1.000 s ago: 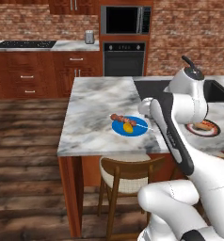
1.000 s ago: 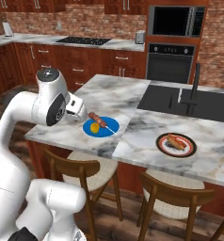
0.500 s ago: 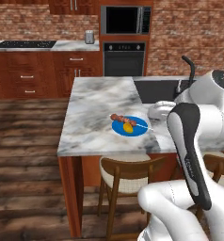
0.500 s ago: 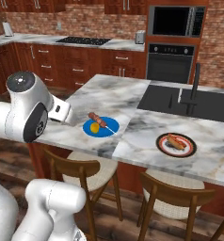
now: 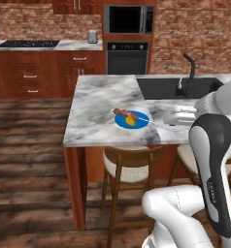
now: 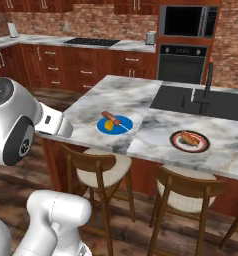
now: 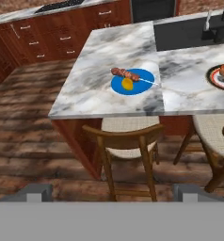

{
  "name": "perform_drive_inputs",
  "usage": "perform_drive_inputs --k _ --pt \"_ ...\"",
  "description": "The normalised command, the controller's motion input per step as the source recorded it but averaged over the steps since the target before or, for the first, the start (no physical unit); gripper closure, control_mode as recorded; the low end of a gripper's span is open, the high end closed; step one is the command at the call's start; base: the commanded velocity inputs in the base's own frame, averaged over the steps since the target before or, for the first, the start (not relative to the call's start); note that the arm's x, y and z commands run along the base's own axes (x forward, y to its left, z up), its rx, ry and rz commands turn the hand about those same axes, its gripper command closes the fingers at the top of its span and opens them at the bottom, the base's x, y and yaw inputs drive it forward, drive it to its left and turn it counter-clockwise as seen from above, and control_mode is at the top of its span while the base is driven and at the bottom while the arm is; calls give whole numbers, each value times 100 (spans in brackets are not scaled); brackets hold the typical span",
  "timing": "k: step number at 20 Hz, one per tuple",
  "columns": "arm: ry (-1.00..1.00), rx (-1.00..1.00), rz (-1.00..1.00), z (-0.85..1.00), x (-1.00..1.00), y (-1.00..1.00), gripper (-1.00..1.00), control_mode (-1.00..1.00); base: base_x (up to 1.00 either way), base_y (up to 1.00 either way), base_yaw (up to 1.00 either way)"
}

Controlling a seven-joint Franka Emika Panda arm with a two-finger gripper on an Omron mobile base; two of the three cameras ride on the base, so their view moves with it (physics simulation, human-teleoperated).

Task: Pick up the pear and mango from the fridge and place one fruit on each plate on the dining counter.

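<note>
Mango (image 7: 127, 84) lies on the blue plate (image 7: 144, 76) on the dining counter (image 7: 95, 89), beside a skewer (image 7: 124, 73). The rimmed plate (image 6: 189, 141), near the sink (image 6: 201, 102), carries a reddish food item; no pear on it, so that half appears left. Gripper (image 7: 112, 194) fingers spread wide, empty. No legible writing.

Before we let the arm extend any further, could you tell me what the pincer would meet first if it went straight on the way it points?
Probably the wooden chair tucked under the dining counter; depth is unclear, so this is a guess.
</note>
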Motion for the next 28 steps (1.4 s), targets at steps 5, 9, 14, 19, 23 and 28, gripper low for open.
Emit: perform_drive_inputs --k 5,9,14,19,23,28 --pt "0 0 0 0 0 0 -100 100 -75 100 6" --pt "0 0 0 0 0 0 -100 100 -25 100 24" --pt "0 0 0 0 0 0 -100 100 0 100 53" --pt "0 0 0 0 0 0 -100 100 32 72 72" --pt "0 0 0 0 0 0 -100 100 100 56 34" --pt "0 0 0 0 0 0 -100 100 100 11 27"
